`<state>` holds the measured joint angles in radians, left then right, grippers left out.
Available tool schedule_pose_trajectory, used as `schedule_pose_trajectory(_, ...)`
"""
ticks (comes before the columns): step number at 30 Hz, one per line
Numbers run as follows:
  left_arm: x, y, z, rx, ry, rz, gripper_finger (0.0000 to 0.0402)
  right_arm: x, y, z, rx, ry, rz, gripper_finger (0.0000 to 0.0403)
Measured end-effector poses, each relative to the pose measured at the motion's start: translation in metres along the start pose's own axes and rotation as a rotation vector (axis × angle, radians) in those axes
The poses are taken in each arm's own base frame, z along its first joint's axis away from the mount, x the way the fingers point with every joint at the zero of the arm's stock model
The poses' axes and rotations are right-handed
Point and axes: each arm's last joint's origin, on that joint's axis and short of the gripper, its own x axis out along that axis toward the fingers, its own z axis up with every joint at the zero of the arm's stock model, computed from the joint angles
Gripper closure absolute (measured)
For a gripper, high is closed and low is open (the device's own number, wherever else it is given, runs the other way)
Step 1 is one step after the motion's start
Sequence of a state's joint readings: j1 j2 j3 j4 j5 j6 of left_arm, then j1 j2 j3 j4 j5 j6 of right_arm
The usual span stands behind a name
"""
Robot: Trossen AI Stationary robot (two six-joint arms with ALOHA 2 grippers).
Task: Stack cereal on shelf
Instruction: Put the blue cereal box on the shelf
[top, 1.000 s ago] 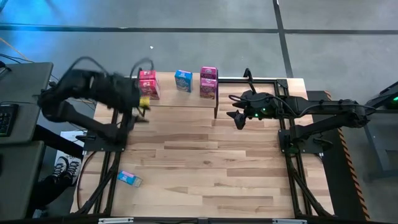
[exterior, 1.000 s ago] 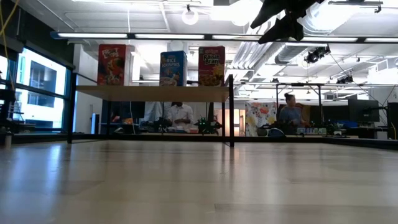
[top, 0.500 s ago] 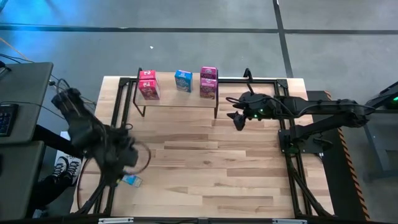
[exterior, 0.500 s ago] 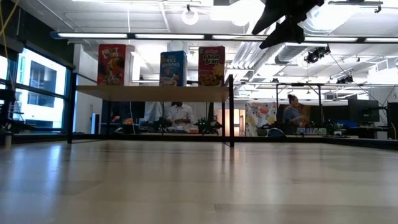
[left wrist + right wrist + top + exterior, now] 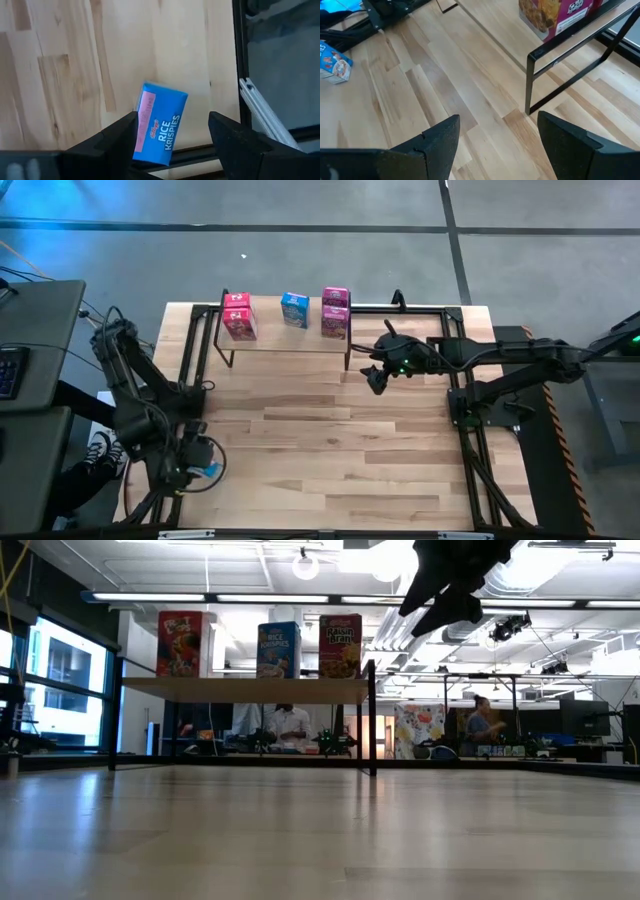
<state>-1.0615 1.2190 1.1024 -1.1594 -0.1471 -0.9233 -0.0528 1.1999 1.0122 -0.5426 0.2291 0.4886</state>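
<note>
The shelf (image 5: 285, 340) stands at the table's far side. Five cereal boxes stand upright on it: two pink ones (image 5: 238, 317), a blue one (image 5: 294, 308) and two magenta ones (image 5: 335, 313); three of them also show in the low view (image 5: 278, 649). A blue Rice Krispies box (image 5: 161, 125) lies flat on the table near the near left corner (image 5: 210, 471). My left gripper (image 5: 172, 145) is open above it, one finger on either side, not touching. My right gripper (image 5: 376, 376) is open and empty, in the air just right of the shelf.
Black frame rails (image 5: 190, 370) run along the table's left and right sides, and one (image 5: 239, 60) lies close beside the lying box. The shelf's black leg (image 5: 530, 85) stands before my right gripper. People show in the room beyond (image 5: 290, 725).
My left arm has swung from the shelf's left end toward the table's near left corner and now stands over the lying blue box. My right gripper has moved a little down.
</note>
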Motion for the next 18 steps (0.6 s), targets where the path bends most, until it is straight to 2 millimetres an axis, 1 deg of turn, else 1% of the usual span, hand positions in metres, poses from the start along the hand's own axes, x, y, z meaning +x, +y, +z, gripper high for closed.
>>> schedule_pose_trajectory(3, 0.0017, 0.0007, -0.0005, -0.031, 0.002, 0.005, 0.0167, 0.0000, 0.0000, 0.0000, 0.002, 0.000, 0.000, 0.0141)
schedule_pose_trajectory(11, 0.0024, 0.0008, -0.0010, 0.109, 0.012, 0.001, 0.0165, 0.0000, 0.0000, 0.0000, 0.008, 0.000, 0.000, 0.0141)
schedule_pose_trajectory(13, 0.0024, 0.0008, -0.0011, 0.135, 0.013, 0.001, 0.0157, 0.0000, 0.0000, 0.0000, 0.009, 0.000, 0.001, 0.0141)
schedule_pose_trajectory(18, 0.0045, 0.0025, -0.0028, 0.178, 0.026, 0.016, 0.0119, -0.0001, 0.0001, 0.0000, 0.030, 0.000, 0.001, 0.0141)
